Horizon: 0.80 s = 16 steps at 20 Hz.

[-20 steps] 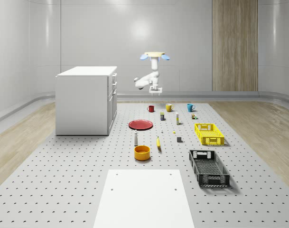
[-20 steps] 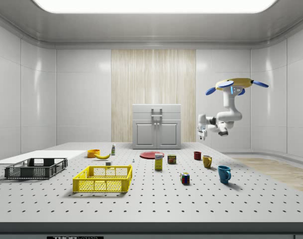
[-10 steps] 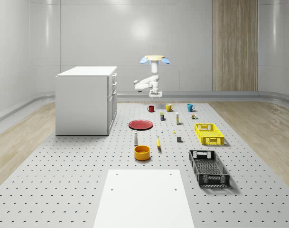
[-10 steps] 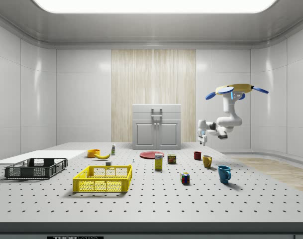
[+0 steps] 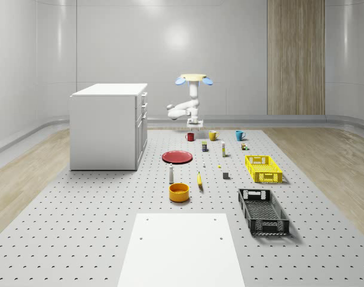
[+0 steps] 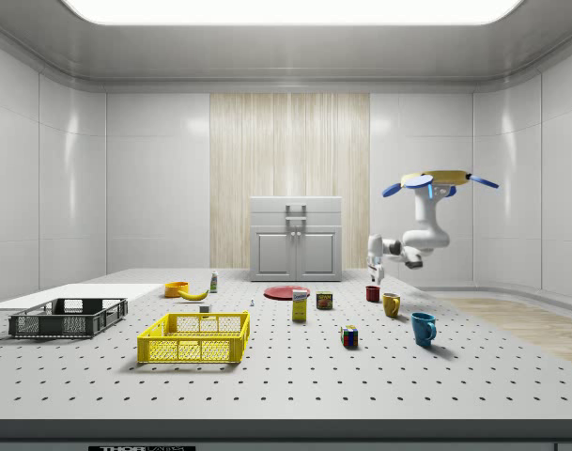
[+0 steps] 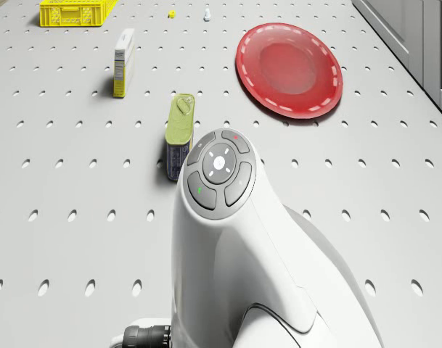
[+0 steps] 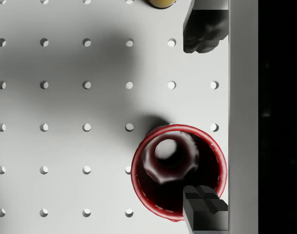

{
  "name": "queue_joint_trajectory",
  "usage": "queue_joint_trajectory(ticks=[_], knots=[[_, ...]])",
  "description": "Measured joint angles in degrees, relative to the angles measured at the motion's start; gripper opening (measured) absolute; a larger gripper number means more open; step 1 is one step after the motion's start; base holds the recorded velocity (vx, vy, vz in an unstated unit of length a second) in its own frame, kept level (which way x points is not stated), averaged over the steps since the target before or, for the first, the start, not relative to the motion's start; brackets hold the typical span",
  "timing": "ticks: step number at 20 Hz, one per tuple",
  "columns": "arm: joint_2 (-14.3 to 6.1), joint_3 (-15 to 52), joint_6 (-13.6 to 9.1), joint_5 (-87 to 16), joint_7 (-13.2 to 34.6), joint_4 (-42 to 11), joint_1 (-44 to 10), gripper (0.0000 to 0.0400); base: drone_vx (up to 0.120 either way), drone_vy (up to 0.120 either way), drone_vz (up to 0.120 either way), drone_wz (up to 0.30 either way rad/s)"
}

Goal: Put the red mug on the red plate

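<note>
The red mug (image 5: pixel 190 136) stands upright on the perforated table, behind the red plate (image 5: pixel 177 156) and apart from it. In the side view the mug (image 6: pixel 372 293) is to the right of the plate (image 6: pixel 286 292). The drone (image 5: pixel 193 79) hovers above the mug, its arm bent downward. My gripper (image 5: pixel 194 124) hangs just over the mug, also seen from the side (image 6: pixel 373 275). From the wrist, the gripper (image 8: pixel 204 119) is open. The mug (image 8: pixel 158 195) lies below, off-centre, with its rim under one fingertip (image 8: pixel 207 209). The plate (image 7: pixel 289 70) is empty.
A yellow mug (image 5: pixel 212 135) and a blue mug (image 5: pixel 239 135) stand beside the red one. A can (image 7: pixel 178 134) and a small box (image 7: pixel 122 61) lie near the plate. A white cabinet (image 5: pixel 109 124) stands at the whole-scene view's left; yellow (image 5: pixel 263 168) and black (image 5: pixel 263 211) crates at its right.
The drone and arm have come down over the last second. The gripper has dropped from well above the table to just over the red mug. The objects have not moved.
</note>
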Motion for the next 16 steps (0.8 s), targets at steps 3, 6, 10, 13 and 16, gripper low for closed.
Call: queue_joint_trajectory(ticks=[3, 6, 10, 13, 16], knots=[[-0.8, 0.2, 0.7, 0.4, 0.2, 0.1, -0.2, 0.0400, 0.040, -0.040, -0.080, 0.000], [-1.5, 0.4, 1.4, 0.7, 0.4, 0.1, -0.4, 0.0400, 0.000, 0.000, -0.053, 0.000], [-2.5, 0.6, 2.3, 1.2, 0.7, 0.2, -0.7, 0.0400, 0.000, 0.000, -0.120, 0.000], [-3.2, 0.8, 2.9, 1.5, 0.8, 0.2, -0.9, 0.0400, 0.000, 0.000, -0.027, 0.000], [-3.9, 0.9, 3.6, 1.8, 0.6, 0.3, -0.7, 0.0400, 0.000, 0.000, 0.000, 0.000]])
